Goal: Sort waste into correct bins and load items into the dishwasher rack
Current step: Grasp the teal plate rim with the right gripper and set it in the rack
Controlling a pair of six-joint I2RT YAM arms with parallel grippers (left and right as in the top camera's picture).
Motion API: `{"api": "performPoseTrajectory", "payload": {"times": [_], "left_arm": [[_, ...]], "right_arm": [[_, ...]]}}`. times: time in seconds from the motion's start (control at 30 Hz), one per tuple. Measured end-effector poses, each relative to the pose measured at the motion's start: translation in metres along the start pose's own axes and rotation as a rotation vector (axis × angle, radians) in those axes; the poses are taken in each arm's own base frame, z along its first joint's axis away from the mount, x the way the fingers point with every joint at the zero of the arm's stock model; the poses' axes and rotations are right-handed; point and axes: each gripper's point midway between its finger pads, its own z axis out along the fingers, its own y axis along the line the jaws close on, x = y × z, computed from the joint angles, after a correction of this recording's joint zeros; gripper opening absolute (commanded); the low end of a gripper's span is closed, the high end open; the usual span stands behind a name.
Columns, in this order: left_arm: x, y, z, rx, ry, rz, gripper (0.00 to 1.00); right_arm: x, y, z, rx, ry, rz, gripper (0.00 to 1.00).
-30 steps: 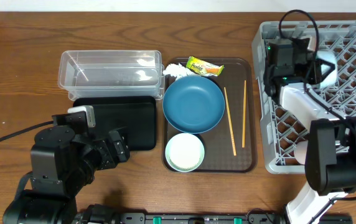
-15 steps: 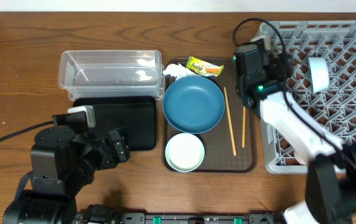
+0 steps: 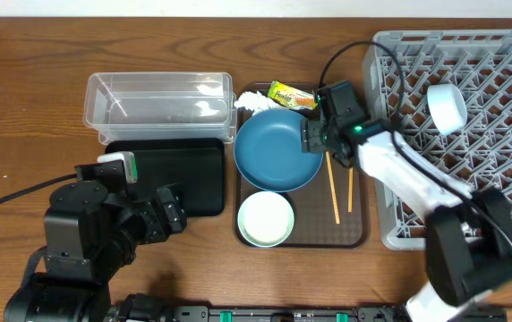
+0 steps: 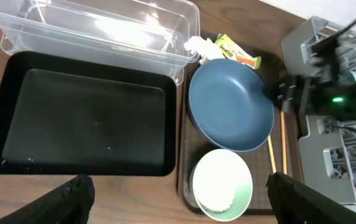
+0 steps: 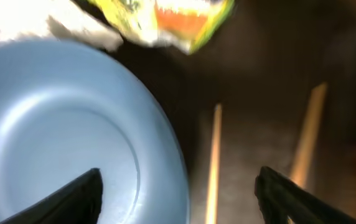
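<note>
Right gripper (image 5: 178, 186): fingers spread wide and holding nothing, low over the brown serving tray (image 3: 356, 234) at the blue bowl's right edge.
Left gripper (image 4: 181, 196): also wide and empty, parked near the front of the table, pointing over the black tray (image 4: 84, 118).
Blue bowl (image 3: 277, 149): upright on the serving tray. Its right rim passes between the right fingers, with the bowl's body to the left of that gap.
Chopsticks (image 3: 331, 179): two, lying side by side on the tray just right of the bowl, long axes running front to back. The one nearer the bowl falls inside the finger gap and the outer one sits near the right finger.
Key relation: the rim and the nearer stick both run crosswise to the closing line of the fingers, so either could be pinched. Which one is meant cannot be told. The right wrist view is blurred.
Nearer arm: the right, by a wide margin. The left is well apart from both.
Other items: a mint-white bowl (image 3: 266, 217) is in front of the blue one, and another (image 3: 447, 107) is already on edge in the dishwasher rack (image 3: 507, 54).
Waste: the snack wrapper (image 3: 293, 96) and tissue (image 3: 254, 103) lie at the tray's back edge, beside the clear tub (image 3: 157, 103), unsorted.
Risk: a close here may catch the stick along with the rim.
</note>
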Motion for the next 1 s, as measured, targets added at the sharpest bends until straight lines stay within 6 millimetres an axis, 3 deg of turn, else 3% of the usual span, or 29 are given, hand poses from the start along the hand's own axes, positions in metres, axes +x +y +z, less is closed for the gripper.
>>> {"api": "performPoseTrajectory", "payload": {"times": [0.17,0.37,0.5,0.63,0.77,0.93,1.0], "left_arm": [[0.000,0.000,0.000,0.000,0.000,0.000,0.91],[0.000,0.000,0.000,0.000,0.000,0.000,0.91],[0.000,0.000,0.000,0.000,0.000,0.000,0.91],[0.000,0.000,0.000,0.000,0.000,0.000,0.91],[0.000,0.000,0.000,0.000,0.000,0.000,0.91],[0.000,0.000,0.000,0.000,0.000,0.000,0.91],[0.000,0.000,0.000,0.000,0.000,0.000,0.91]], "right_arm": [[0.025,0.003,0.022,-0.031,0.102,0.077,0.01],[0.026,-0.001,0.019,-0.035,0.119,0.144,0.01],[0.024,-0.020,-0.004,0.025,0.112,0.168,0.01],[-0.008,-0.046,-0.053,0.104,-0.033,0.147,0.01],[-0.052,-0.078,-0.131,0.257,-0.293,0.123,0.01],[-0.092,-0.146,-0.247,0.673,-0.659,0.215,0.01],[-0.095,-0.167,-0.269,0.797,-0.702,0.235,0.01]]}}
